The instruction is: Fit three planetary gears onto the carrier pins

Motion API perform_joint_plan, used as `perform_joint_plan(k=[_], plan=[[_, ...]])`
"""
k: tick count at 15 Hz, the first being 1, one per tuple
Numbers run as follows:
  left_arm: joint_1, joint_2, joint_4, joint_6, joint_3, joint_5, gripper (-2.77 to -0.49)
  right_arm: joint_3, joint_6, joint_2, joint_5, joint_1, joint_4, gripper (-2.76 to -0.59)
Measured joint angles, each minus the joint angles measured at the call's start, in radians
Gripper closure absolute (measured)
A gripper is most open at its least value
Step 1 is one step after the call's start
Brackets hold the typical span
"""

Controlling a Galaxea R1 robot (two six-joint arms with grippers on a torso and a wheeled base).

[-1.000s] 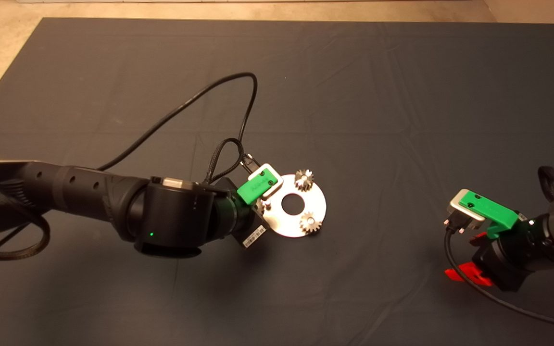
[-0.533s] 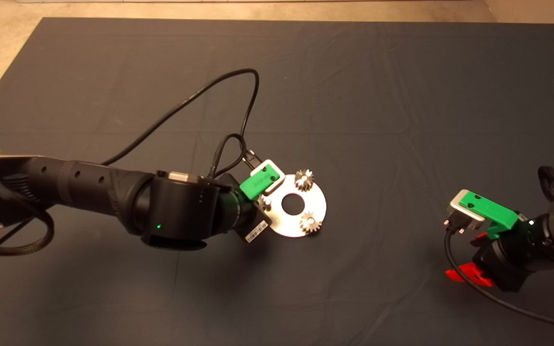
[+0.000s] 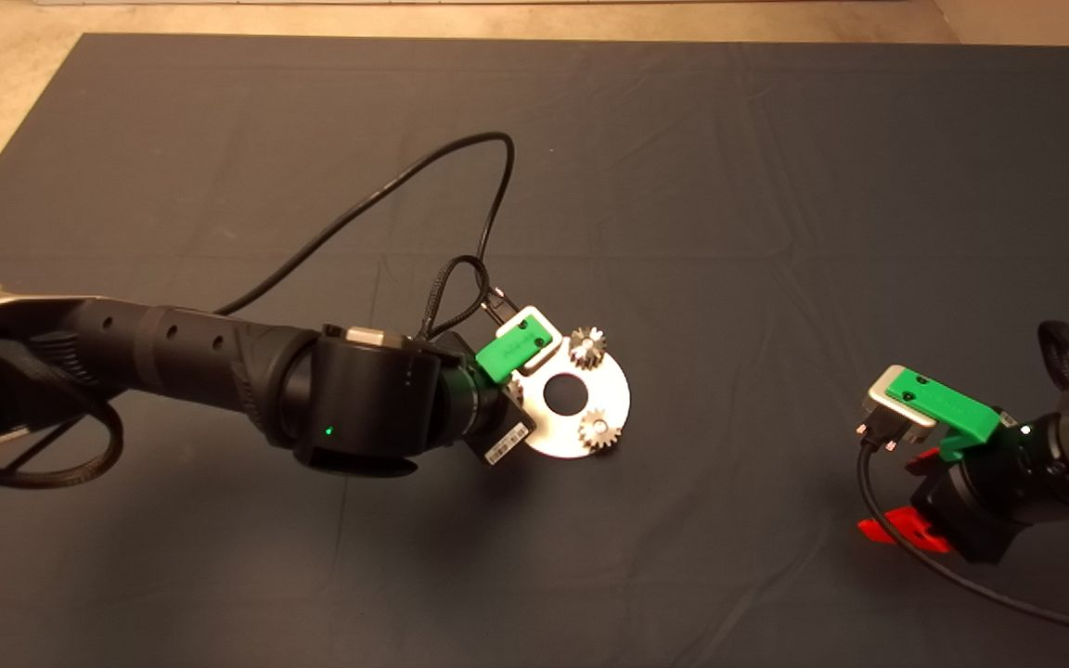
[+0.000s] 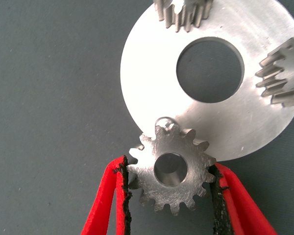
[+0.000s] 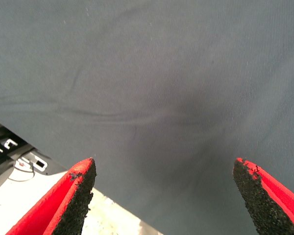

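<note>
The silver carrier disc (image 3: 620, 392) lies mid-mat with a large centre hole. Two planetary gears sit on its pins, one at the far side (image 3: 587, 346) and one at the near side (image 3: 598, 430). In the left wrist view my left gripper (image 4: 169, 167) is shut on the third planetary gear (image 4: 171, 171) and holds it over the disc's rim (image 4: 147, 73). A pin top (image 4: 165, 124) peeks out just past the gear's edge. In the head view the left wrist hides that gear and pin. My right gripper (image 3: 906, 496) is parked open at the lower right.
A black cable (image 3: 386, 199) loops from the left wrist across the mat behind the disc. The right wrist view shows bare mat (image 5: 176, 88) and its edge, with floor beyond (image 5: 19, 166).
My left arm has moved a little to the right, toward the disc. The bare third pin that showed beside the wrist is now covered by it. The right arm has not moved.
</note>
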Motion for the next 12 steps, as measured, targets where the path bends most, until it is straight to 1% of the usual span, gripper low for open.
perform_joint_plan(k=[8, 12], plan=[[0.000, 0.019, 0.000, 0.006, -0.027, 0.000, -0.78, 0.005, 0.000, 0.000, 0.000, 0.000, 0.000, -2.06], [0.000, 0.019, 0.000, 0.011, -0.032, 0.000, -0.78, 0.005, 0.000, -0.002, 0.000, 0.000, 0.000, -2.06]])
